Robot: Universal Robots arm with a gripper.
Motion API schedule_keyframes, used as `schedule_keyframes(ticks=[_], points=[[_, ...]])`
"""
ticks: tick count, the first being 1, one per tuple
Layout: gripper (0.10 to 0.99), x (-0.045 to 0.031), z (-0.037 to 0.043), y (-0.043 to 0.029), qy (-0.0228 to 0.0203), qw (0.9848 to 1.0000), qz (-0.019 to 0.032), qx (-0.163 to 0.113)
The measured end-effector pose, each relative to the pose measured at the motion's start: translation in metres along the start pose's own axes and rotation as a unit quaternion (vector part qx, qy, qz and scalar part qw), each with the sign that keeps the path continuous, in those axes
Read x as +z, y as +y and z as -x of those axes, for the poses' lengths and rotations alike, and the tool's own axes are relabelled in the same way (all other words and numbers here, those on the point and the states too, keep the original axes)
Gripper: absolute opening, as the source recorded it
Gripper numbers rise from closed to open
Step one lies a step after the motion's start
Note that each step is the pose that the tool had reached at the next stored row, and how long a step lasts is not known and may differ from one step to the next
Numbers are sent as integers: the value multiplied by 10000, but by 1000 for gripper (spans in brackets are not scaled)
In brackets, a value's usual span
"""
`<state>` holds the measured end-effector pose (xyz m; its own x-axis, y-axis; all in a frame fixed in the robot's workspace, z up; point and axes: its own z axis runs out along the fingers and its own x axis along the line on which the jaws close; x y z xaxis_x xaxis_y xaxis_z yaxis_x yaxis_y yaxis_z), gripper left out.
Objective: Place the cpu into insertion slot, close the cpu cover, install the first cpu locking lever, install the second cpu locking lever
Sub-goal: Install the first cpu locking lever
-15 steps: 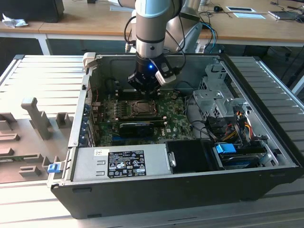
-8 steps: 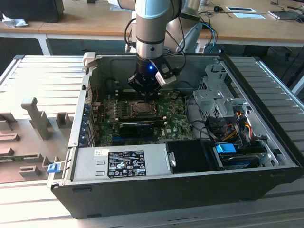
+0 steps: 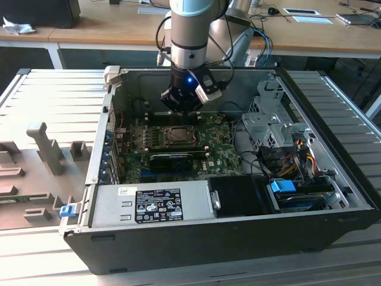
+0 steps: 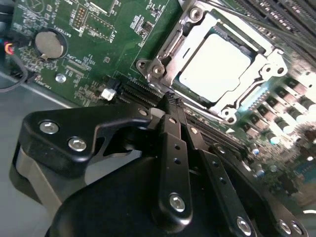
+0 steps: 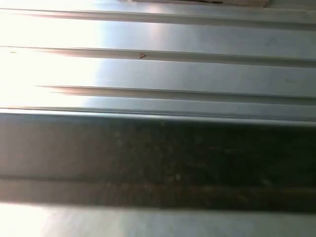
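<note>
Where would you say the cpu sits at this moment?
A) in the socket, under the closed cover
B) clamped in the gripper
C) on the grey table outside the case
A: in the second wrist view the cpu lies in the socket, framed by the cpu cover, while the gripper holds nothing.

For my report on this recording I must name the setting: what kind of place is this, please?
Probably a robotics lab or electronics test workshop. An open computer case lies on a ribbed metal worktable, its motherboard exposed under the robot's gripper, and wooden desks with office items stand behind.
</note>
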<state>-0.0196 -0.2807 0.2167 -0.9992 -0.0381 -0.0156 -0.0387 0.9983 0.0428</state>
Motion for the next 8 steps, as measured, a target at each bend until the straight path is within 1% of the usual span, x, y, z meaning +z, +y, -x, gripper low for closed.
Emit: schedule_keyframes(ticks=[1, 8], points=[[106, -39, 0, 2, 0, 10000, -6, 0], [106, -43, -1, -23, 0, 10000, -11, 1]])
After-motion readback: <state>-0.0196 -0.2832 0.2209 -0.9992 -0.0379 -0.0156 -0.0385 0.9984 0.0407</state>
